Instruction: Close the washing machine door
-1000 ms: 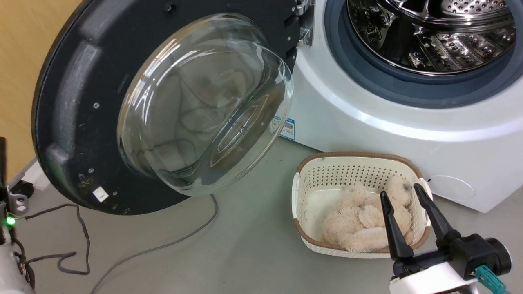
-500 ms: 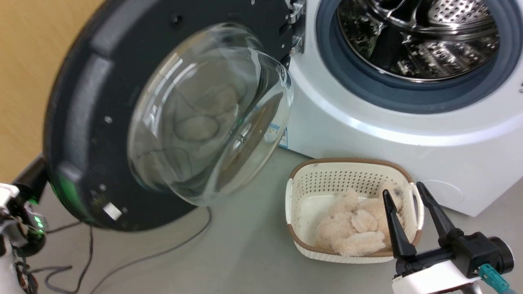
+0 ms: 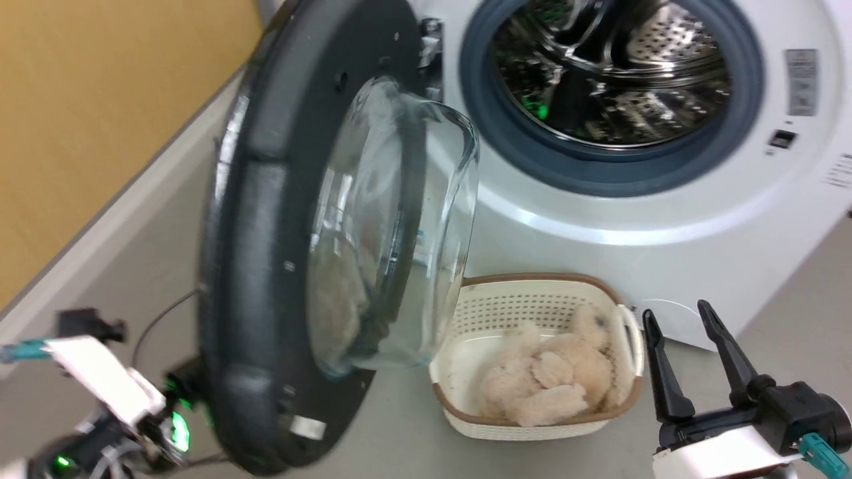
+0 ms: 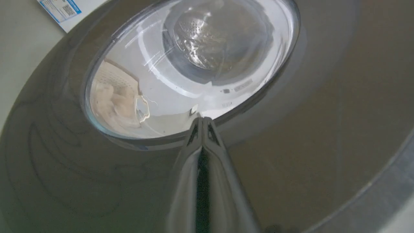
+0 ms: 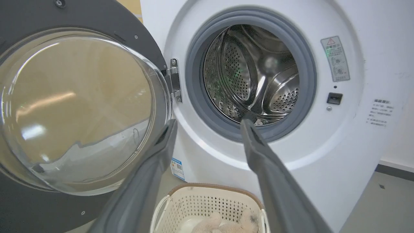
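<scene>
Washing machine door [image 3: 259, 219] partly open

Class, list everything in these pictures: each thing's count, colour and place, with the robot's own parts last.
washing machine door: one, black with clear glass bowl, half open, left of the opening
washing machine: one, white, behind the basket
drum: one, shiny steel, inside the machine
rubber ring: one, grey, around the drum
basket: one, cream with brown rim, on the floor before the machine
fluffy stuff: count unclear, beige, in the basket
wall: one, yellow, far left
left tool: one, dark, shut, tips at the door's outer face
right tool: one, black, open, lower right beside the basket
</scene>
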`<state>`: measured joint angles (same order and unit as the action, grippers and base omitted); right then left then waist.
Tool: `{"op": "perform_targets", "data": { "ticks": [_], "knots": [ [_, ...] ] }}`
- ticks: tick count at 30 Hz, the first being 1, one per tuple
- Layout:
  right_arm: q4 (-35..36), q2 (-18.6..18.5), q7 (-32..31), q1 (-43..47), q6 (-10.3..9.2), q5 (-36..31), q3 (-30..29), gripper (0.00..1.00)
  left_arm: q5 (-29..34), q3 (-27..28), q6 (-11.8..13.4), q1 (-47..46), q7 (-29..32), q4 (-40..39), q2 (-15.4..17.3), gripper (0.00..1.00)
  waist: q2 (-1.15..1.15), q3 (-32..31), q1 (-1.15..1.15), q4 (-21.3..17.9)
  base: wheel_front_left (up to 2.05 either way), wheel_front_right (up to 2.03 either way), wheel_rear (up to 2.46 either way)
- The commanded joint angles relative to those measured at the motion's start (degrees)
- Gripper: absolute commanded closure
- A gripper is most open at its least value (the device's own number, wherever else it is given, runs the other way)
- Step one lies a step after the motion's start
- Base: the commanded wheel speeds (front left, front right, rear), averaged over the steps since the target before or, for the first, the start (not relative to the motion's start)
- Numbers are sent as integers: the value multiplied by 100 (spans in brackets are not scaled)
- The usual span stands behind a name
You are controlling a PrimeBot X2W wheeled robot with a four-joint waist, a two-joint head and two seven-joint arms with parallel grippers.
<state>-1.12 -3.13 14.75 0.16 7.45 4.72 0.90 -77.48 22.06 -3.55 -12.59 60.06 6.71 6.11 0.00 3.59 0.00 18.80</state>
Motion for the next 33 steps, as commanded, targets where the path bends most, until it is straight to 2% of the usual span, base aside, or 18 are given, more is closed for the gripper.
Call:
{"op": "perform_targets", "data": {
  "ticks": [1, 7, 12, 20, 26, 33],
  "knots": [
    [15, 21, 25, 69, 3, 44, -20, 0, -62, -127, 64, 182, 77, -198, -108, 100, 0, -37, 0, -167, 0, 0, 0],
    [37, 23, 25, 30, 3, 89, 13, 0, -342, -683, 354, 690, 143, -914, -292, 100, 0, 55, 0, -683, 0, 0, 0],
    [62, 24, 25, -45, 3, 71, 25, 0, -649, -1261, 454, 869, -183, -1097, -319, 100, 0, 229, 0, -1228, 0, 0, 0],
    [109, 24, 25, -164, 3, 115, 62, 0, -1063, -2282, 217, 735, -1343, -772, -322, 100, 0, 621, 0, -2296, 0, 0, 0],
    [120, 24, 25, -237, 3, 207, 113, 0, -1221, -2698, -4, 346, -2159, -302, -323, 100, 0, 814, 0, -2908, 0, 0, 0],
    [127, 24, 25, -267, 3, 343, 144, 0, -1412, -2965, -150, -265, -3378, 264, -323, 100, 0, 967, 0, -3456, 0, 0, 0]
  ]
}}
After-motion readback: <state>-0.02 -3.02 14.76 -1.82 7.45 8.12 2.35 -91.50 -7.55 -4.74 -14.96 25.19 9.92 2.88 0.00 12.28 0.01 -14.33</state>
